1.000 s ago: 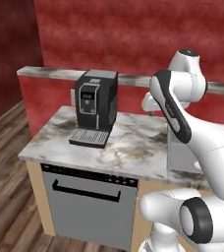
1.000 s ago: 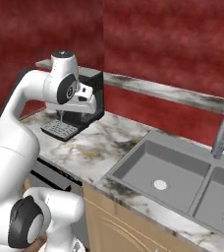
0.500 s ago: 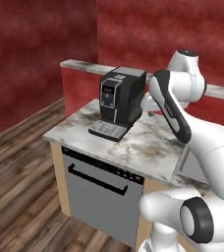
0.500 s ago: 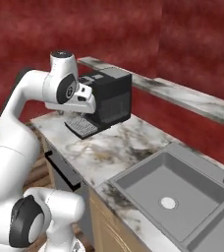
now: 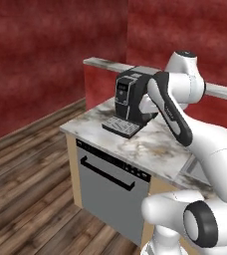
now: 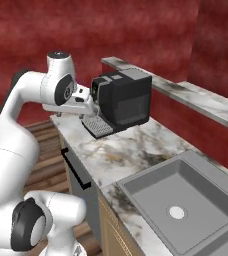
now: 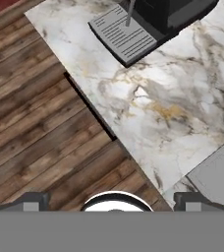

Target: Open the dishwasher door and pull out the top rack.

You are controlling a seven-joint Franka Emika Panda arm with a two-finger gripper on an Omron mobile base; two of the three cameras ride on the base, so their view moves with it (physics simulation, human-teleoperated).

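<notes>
The dishwasher door point(image 5: 108, 201) is a flat grey panel under the marble counter, standing shut and upright. A long black bar handle point(image 5: 107, 174) crosses its upper part, below a black control strip point(image 5: 114, 160). From the right base view the door point(image 6: 81, 187) shows edge-on with its handle point(image 6: 74, 169) sticking out. The top rack is hidden behind the door. My gripper point(image 7: 111, 203) hangs high above the counter's front edge, looking down, open, its fingertips point(image 7: 33, 202) wide apart with nothing between them. The hand point(image 6: 85, 104) sits just in front of the coffee machine.
A black coffee machine point(image 5: 130, 97) point(image 6: 123, 97) with a grey drip tray point(image 7: 123, 33) stands on the marble counter point(image 7: 168, 108). A steel sink point(image 6: 186, 200) lies to the right. Wooden floor point(image 5: 31, 194) spreads in front of the door. Red walls and a stone ledge point(image 6: 186, 92) stand behind.
The whole picture has shifted in both base views, so the base has driven along the counter. The arm keeps its pose over the counter. The door stays shut.
</notes>
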